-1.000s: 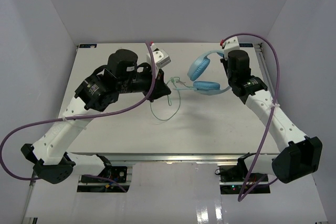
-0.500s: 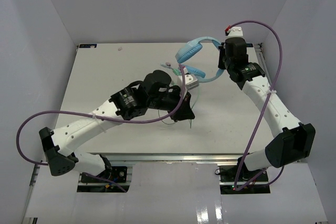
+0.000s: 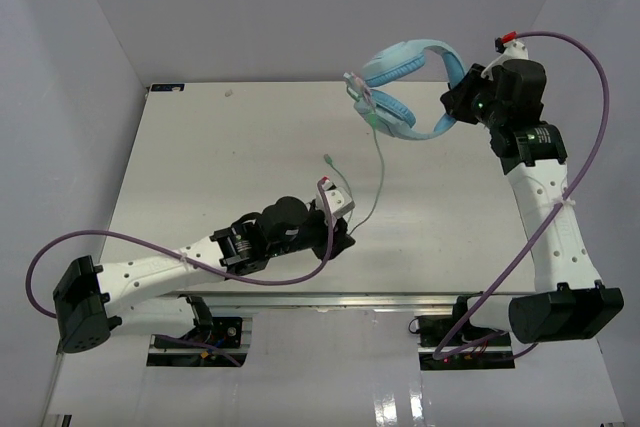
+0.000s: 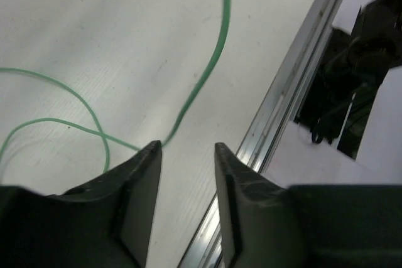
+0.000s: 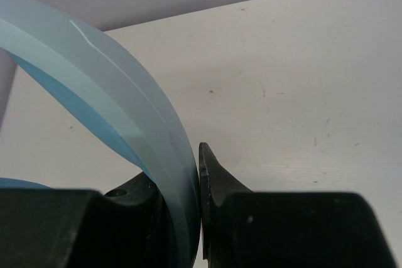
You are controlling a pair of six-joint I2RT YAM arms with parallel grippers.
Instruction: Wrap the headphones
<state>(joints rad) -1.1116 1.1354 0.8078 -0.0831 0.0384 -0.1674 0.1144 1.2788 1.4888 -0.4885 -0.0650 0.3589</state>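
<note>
- Since half a second ago, the left gripper (image 3: 340,230) has pulled back to the near table edge, and the right gripper (image 3: 458,103) has swung the headphones (image 3: 400,62) higher and farther right.
- Aluminium rail (image 4: 289,80) runs along the near edge, just beside the left gripper (image 4: 186,147).
- Left fingers spread, nothing between them. The pale green cable (image 4: 210,73) reaches the tip of one finger (image 4: 151,155); cannot tell if it touches.
- White tabletop (image 3: 200,167), scuffed, with cable loops lying on it.
- Cable (image 3: 381,172) hangs from the lower earcup to the table; plug (image 3: 327,159) sticks up mid-table.
- Headphones are off the table at far right, with the right gripper (image 5: 179,174) pinching the headband (image 5: 125,111).
- Pale walls (image 3: 300,7) enclose the table on three sides.
</note>
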